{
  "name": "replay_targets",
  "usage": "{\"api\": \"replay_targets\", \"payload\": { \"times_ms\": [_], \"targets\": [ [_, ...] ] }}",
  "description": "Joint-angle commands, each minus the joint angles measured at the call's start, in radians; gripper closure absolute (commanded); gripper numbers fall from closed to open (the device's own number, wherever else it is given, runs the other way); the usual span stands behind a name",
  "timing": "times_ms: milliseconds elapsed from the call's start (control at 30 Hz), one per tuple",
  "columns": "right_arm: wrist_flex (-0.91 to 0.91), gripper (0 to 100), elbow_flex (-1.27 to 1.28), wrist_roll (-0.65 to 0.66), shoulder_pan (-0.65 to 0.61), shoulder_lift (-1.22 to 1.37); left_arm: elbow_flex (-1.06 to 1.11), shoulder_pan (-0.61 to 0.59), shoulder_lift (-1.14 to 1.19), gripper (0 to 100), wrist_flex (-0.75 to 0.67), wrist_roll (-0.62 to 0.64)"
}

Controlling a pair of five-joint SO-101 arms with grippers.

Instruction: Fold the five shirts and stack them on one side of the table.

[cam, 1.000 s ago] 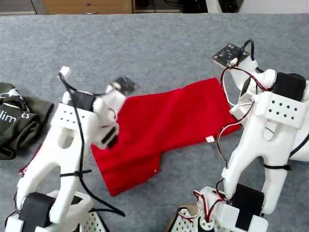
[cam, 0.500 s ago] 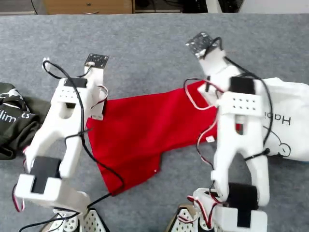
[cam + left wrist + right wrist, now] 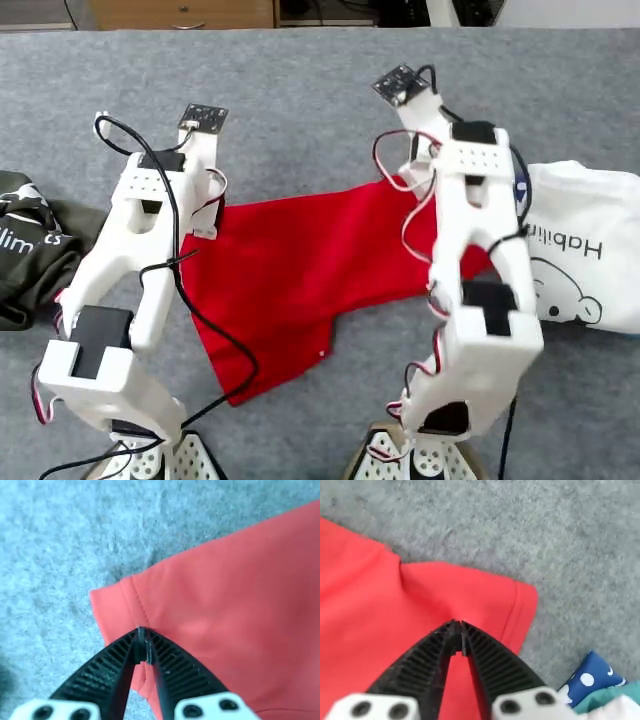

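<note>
Lying across the middle of the grey bench (image 3: 320,100), the red shirt (image 3: 300,270) runs its long axis from near-left to far-right. The widest stretch of bench lies between it and the far edge. The left gripper (image 3: 142,640) is closed on the shirt's collar. The right gripper (image 3: 457,630) is closed on its far-right corner. A white shirt (image 3: 580,260) lies at the right edge, a dark shirt (image 3: 30,250) at the left edge.

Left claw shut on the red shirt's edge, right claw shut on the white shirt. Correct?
Not quite. The right claw is also shut on the red shirt, near a corner, as the right wrist view shows. The white shirt lies beside it on the table with no claw on it. The left claw is shut on the red shirt's edge, as you said.
</note>
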Motion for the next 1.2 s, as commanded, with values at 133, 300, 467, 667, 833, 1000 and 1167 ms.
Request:
{"api": "replay_targets", "payload": {
  "times_ms": [133,300,467,667,833,1000,1167],
  "targets": [
    [0.069,99.6,-0.288,-0.008,0.001,0.206,-0.021,-0.002,0.035,98,-0.072,0.002],
    [0.071,99.6,-0.427,-0.008,0.051,0.358,-0.060,-0.034,0.168,98,0.000,-0.018],
    [0.149,99.6,-0.585,-0.002,0.102,0.476,-0.155,-0.114,0.282,98,0.066,-0.051],
    [0.265,99.6,-0.777,0.000,0.114,0.584,-0.204,-0.144,0.289,98,0.094,-0.055],
    [0.298,99.6,-0.908,0.000,0.127,0.656,-0.238,-0.140,0.225,98,0.175,-0.055],
    [0.356,99.6,-1.010,0.000,0.151,0.707,-0.199,-0.160,0.142,98,0.176,-0.115],
    [0.446,99.6,-1.115,0.000,0.154,0.722,-0.140,-0.153,0.038,98,0.176,-0.140]
  ]
}}
